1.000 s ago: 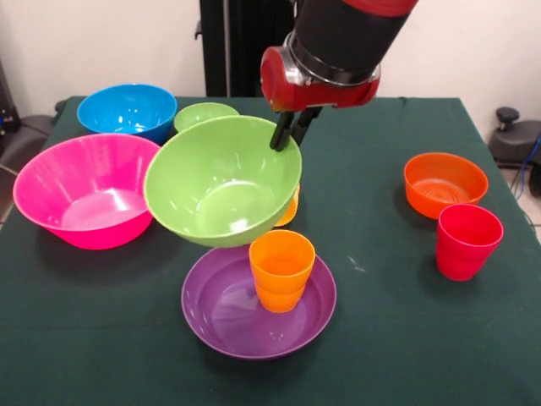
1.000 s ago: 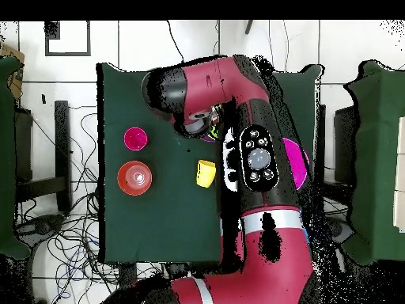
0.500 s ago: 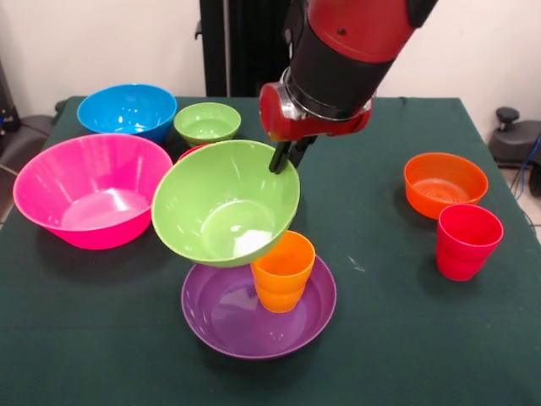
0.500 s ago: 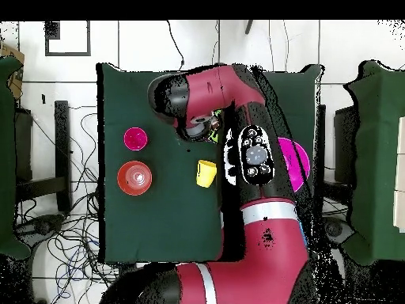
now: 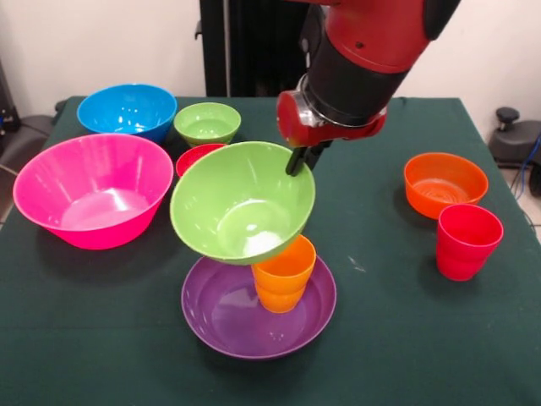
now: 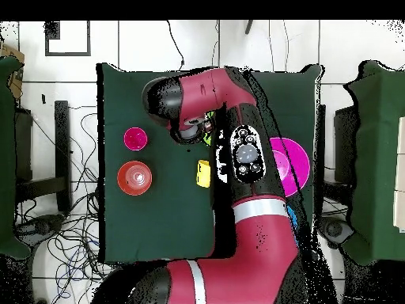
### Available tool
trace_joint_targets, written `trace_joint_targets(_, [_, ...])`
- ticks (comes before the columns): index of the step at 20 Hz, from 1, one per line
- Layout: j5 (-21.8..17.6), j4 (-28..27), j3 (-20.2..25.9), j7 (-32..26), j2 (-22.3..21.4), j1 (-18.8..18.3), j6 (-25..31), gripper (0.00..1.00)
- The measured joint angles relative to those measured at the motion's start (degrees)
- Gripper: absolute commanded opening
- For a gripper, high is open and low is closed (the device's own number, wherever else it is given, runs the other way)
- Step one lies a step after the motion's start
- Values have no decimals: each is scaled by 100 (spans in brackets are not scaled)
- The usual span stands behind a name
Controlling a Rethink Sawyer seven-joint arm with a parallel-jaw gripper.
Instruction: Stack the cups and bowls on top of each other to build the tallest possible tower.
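My gripper (image 5: 301, 160) is shut on the far rim of the large lime green bowl (image 5: 241, 203), which hangs tilted with its opening toward the camera. The bowl's underside sits just over the orange cup (image 5: 283, 276) and hides part of its rim. That cup stands upright inside the shallow purple bowl (image 5: 221, 315). A red cup (image 5: 467, 241) and a small orange bowl (image 5: 444, 182) stand at the right. The yellow cup (image 6: 203, 172) shows only in the overhead view, beside the arm.
The big pink bowl (image 5: 84, 190) sits at the left, with the blue bowl (image 5: 127, 108) and small green bowl (image 5: 207, 123) behind it. A small red bowl (image 5: 196, 156) peeks out behind the lime bowl. The arm covers much of the overhead view.
The gripper has carried the lime green bowl to the right and lower, above the orange cup. The small red bowl behind it has come into sight.
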Motion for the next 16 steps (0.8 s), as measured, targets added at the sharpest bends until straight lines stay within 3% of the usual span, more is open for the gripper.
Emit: trace_joint_targets(16, [143, -1, -121, 0, 7, 233, -12, 0])
